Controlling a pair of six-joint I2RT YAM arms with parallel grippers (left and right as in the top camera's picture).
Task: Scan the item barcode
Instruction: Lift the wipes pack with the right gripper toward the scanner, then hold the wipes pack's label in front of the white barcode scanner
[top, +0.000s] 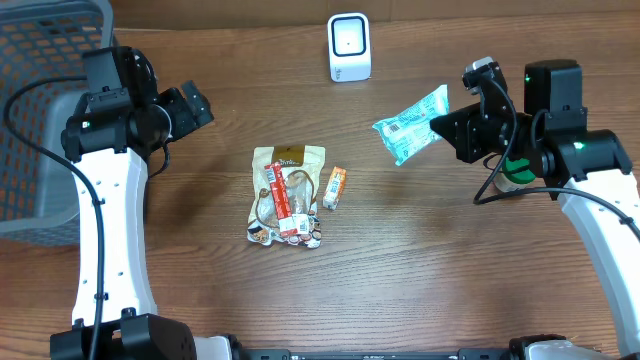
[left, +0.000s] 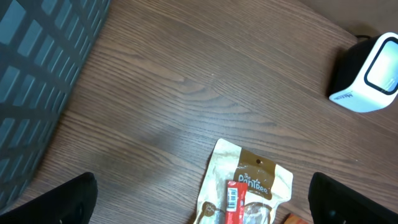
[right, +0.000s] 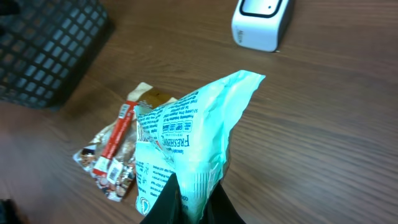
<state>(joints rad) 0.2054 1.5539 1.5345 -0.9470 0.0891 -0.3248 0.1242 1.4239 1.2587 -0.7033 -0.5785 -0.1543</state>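
My right gripper is shut on one end of a mint-green packet, holding it in the air to the right of the white scanner. In the right wrist view the green packet rises from between my fingers, its printed side facing the camera. My left gripper stands open above the bare table at the left, nothing between its fingers. A beige snack pouch with a red stick on it lies mid-table, and the pouch shows below the left gripper.
A grey mesh basket fills the far left. A small orange packet lies right of the pouch. The scanner stands at the back. A green-and-white object sits under the right arm.
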